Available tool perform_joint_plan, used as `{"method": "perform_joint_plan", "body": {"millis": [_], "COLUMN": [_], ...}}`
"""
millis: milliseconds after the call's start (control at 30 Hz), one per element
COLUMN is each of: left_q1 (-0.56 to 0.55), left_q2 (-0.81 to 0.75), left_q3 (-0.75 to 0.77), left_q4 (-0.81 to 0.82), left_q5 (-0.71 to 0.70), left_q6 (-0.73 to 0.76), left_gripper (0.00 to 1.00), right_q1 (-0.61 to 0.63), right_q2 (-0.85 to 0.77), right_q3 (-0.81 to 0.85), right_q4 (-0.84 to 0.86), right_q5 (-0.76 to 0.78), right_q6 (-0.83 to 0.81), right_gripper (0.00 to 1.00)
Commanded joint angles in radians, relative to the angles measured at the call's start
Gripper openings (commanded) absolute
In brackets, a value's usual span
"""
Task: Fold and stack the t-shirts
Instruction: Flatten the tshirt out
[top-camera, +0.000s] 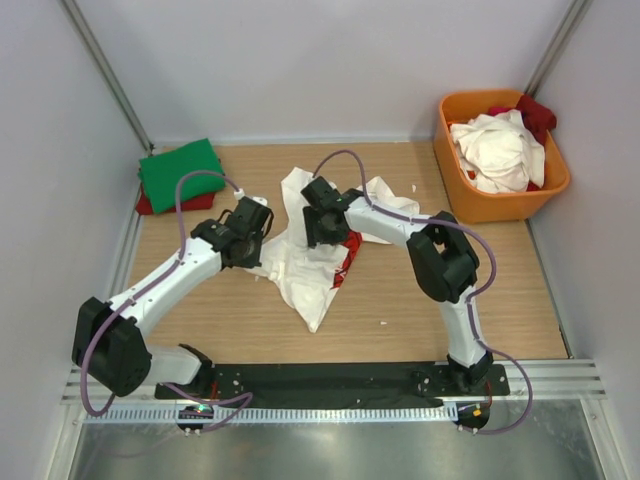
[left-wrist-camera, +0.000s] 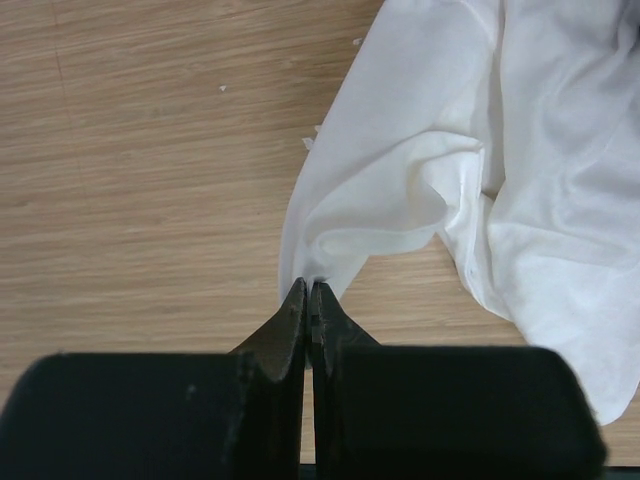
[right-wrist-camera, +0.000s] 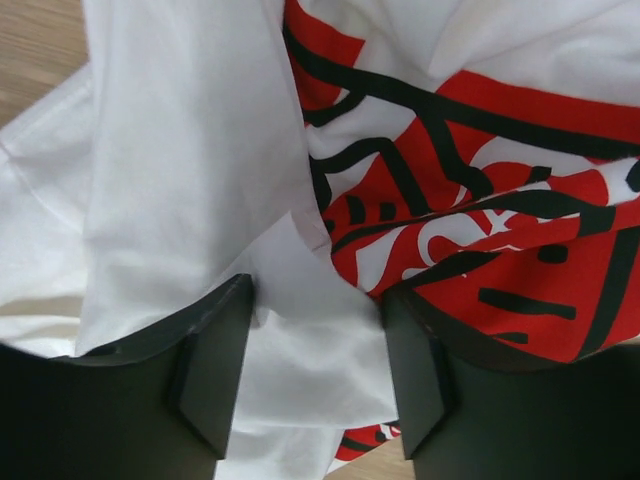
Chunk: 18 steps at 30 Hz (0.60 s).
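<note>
- The left gripper (left-wrist-camera: 305, 292) is seen with its black fingers pressed together. An edge of the white cloth t-shirt with a red-and-black chest print (top-camera: 300, 270) appears pinched at the very tips (the cloth narrows right into them).
- The rest of that shirt spreads ahead and to the right of the left fingertips, over the pale wooden tabletop (left-wrist-camera: 150, 150).
- The right gripper (right-wrist-camera: 315, 370) is seen with its fingers spread. A fold of white cloth lies between them and is not closed upon, and the red print lies just ahead and to the right of them.
- The printed shirt is noted as rumpled and unfolded. The left gripper is at its left side and the right gripper is over its middle.
- Judged done: a folded green cloth t-shirt (top-camera: 180, 172) is stacked on a folded red cloth t-shirt (top-camera: 190, 204), beyond and to the left of the left gripper.
- Judged left: an orange plastic tub (top-camera: 505, 207), well beyond and to the right of the right gripper, holds a heap of white and red cloth garments (top-camera: 500, 150), all unfolded.
- Progress is judged at under half. The printed shirt is yet to be spread flat, folded and carried to the stack, and the tub is yet to be worked through.
</note>
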Motion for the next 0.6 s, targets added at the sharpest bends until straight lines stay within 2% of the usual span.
{"method": "perform_joint_plan", "body": {"millis": [0,200,367,467,567], "left_q1": [0.01,0.016,0.021,0.024,0.025], "left_q2": [0.0,0.003,0.01,0.016,0.017], "left_q3": [0.026,0.024,0.024,0.024,0.023], "left_q4": [-0.017,-0.02,-0.021,-0.026,-0.029], "left_q5": [-0.015,-0.02,-0.031,-0.038,-0.046], "left_q6": [0.009,0.007,0.003,-0.001,-0.002], "left_gripper": [0.0,0.0,0.0,0.0,0.0], "right_q1": [0.002,0.011,0.028,0.039,0.039], "right_q2": [-0.052,-0.105,-0.167,-0.225,-0.296], "right_q3": [-0.042,-0.114,-0.117,-0.103,-0.114], "right_q4": [0.025,0.034,-0.018,-0.067,-0.098], "right_q5": [0.003,0.012,0.071,0.118,0.136], "right_q6": [0.016,0.024,0.027,0.025,0.028], "right_gripper": [0.57,0.31,0.28,0.2,0.19]}}
